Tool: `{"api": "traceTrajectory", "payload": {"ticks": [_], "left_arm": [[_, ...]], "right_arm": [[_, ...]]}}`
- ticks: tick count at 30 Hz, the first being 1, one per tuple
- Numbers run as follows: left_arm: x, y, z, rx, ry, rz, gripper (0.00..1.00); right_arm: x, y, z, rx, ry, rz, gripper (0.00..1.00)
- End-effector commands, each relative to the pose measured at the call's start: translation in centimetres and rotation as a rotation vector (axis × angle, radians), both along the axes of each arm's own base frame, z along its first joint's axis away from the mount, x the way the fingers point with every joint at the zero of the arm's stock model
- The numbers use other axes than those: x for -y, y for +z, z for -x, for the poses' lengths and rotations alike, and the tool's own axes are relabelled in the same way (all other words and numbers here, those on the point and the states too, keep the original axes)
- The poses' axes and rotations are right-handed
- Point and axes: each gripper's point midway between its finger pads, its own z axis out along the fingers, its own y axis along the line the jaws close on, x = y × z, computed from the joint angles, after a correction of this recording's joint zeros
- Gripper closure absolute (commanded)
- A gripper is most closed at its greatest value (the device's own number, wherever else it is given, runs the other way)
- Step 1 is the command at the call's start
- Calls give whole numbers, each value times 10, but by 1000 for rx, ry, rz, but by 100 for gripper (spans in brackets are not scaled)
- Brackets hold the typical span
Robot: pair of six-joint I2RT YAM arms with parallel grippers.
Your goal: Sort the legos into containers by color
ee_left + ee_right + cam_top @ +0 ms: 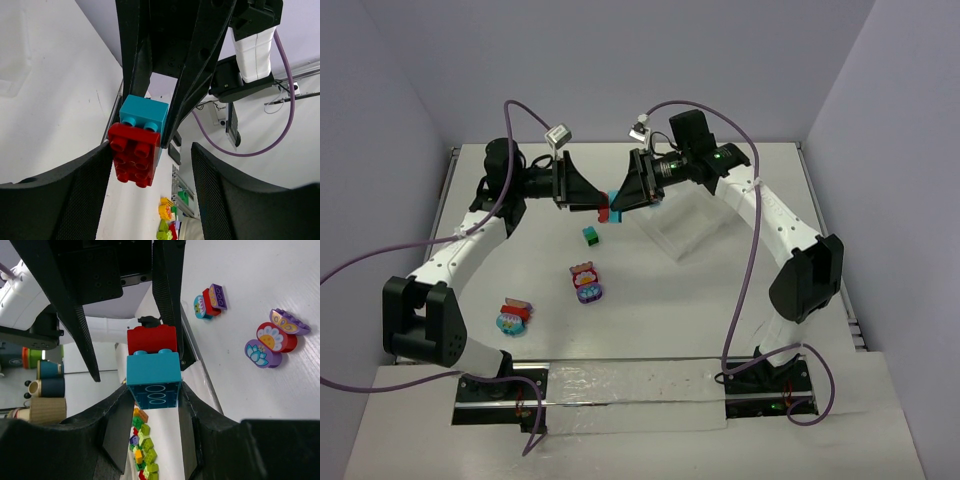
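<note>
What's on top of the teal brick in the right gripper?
A red brick, pressed onto its studs. The open left gripper straddles it. The right gripper covers the teal brick's sides.

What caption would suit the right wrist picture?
Right hand grips a teal plastic brick; left hand straddles the attached red plastic brick.

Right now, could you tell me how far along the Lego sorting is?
Done: a teal piece is visible in the clear tray, partly hidden by the right gripper. In hand: the right gripper is shut on the teal brick of a red-teal pair, and the left gripper, open, flanks the red brick, probably to pull them apart. Left: that pair, the green brick, the purple-red clump and the teal-red clump.
</note>
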Motion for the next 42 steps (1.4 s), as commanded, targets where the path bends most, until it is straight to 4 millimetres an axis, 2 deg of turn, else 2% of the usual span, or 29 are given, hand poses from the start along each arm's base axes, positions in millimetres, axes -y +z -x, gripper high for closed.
{"api": "traceTrajectory", "payload": {"ticks": [1, 5, 9, 11, 12, 14, 15, 21, 27, 35, 36, 37, 39, 41, 42], "left_arm": [[5, 17, 6, 88, -49, 30, 33], [6, 19, 8, 92, -52, 38, 46], [6, 19, 9, 93, -55, 40, 55], [6, 22, 13, 100, -60, 45, 64], [6, 22, 13, 104, -60, 46, 65], [5, 23, 14, 107, -57, 47, 92], [5, 23, 14, 105, -55, 47, 99], [-1, 22, 18, 102, -34, 47, 100], [-18, 17, 18, 94, 18, 34, 100], [-28, 15, 6, 80, 104, 34, 100], [-29, 14, 4, 75, 115, 29, 100], [-31, 10, -5, 39, 158, 7, 100], [-35, -7, -23, -2, 242, -65, 100], [-40, -21, -38, -60, 322, -143, 100], [-41, -21, -41, -61, 336, -153, 100]], "right_arm": [[-5, 10, 2, 27, 31, -38, 96], [-4, 10, 3, 30, 29, -37, 96], [-3, 7, 3, 24, 25, -32, 96], [-3, 6, 3, 23, 22, -30, 96], [-3, 6, 3, 24, 20, -30, 96], [-3, 3, 3, 20, 16, -27, 96], [-3, 3, 3, 20, 16, -28, 96], [4, -9, 1, 11, -16, -3, 97], [24, -19, -4, 7, -75, 18, 97], [39, -37, -11, -9, -156, 72, 97], [42, -41, -16, -7, -191, 98, 97], [50, -50, -32, -20, -297, 171, 95], [90, -81, -65, -103, -619, 417, 93], [115, -89, -81, -146, -794, 530, 95], [119, -89, -83, -155, -825, 537, 96]]}}
